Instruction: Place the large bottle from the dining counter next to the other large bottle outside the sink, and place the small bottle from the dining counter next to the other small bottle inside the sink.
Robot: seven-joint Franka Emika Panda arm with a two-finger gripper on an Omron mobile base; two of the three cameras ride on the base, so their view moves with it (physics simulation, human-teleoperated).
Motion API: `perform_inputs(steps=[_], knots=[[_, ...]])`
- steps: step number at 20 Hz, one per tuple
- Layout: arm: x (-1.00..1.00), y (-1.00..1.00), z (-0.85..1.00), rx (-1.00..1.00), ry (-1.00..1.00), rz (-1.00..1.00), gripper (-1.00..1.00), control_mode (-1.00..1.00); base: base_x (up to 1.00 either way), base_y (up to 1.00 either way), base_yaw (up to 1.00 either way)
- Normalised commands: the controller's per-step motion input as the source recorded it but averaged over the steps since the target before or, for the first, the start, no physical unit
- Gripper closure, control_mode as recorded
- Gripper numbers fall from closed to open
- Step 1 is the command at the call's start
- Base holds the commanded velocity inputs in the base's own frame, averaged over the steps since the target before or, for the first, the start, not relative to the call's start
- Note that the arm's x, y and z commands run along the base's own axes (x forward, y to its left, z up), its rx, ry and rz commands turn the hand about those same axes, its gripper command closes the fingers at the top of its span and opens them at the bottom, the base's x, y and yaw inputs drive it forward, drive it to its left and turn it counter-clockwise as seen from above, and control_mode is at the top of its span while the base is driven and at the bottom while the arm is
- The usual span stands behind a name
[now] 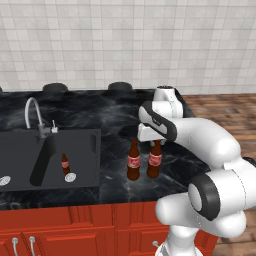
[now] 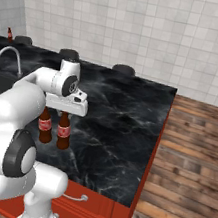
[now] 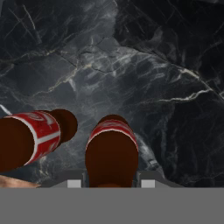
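Observation:
Two large brown bottles with red labels stand side by side on the black counter, right of the sink [image 1: 80,150]. My gripper [image 1: 156,144] [image 2: 65,115] [image 3: 110,183] is shut on the neck of the right large bottle [image 1: 154,162] [image 2: 64,132] [image 3: 111,148], upright, its base at counter level. The other large bottle [image 1: 133,162] [image 2: 46,126] [image 3: 30,138] stands close beside it on the sink side, apart from it. One small bottle [image 1: 65,164] stands in the sink's right basin near a drain. Another small bottle [image 2: 10,34] stands far off at the slab's far left edge.
A curved silver tap [image 1: 32,112] [image 2: 9,55] rises behind the sink. Black stools [image 1: 120,86] [image 2: 123,69] line the counter's far edge. Red cabinets [image 1: 75,225] with silver handles sit below the front edge. The counter ends at the right, where wooden floor [image 2: 193,161] begins.

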Motion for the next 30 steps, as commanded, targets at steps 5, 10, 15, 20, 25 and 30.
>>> perform_inputs(steps=[5,10,15,20,25,30], knots=[[0.0,0.0,0.0,0.0,0.0,0.0,1.0,-1.0,0.0,0.0,0.0],[0.0,0.0,0.0,0.0,0.0,0.0,-1.0,-1.0,0.0,0.0,0.0],[0.0,0.0,0.0,0.0,0.0,0.0,-1.0,-1.0,0.0,0.0,0.0],[0.02,0.0,0.04,0.0,0.0,0.0,-1.0,-1.0,0.0,0.0,0.0],[-0.06,0.0,0.43,0.0,0.0,0.0,-1.0,-1.0,0.0,0.0,0.0],[-0.37,0.0,0.59,0.01,-0.04,0.0,-1.0,-1.0,0.0,0.0,0.0]])
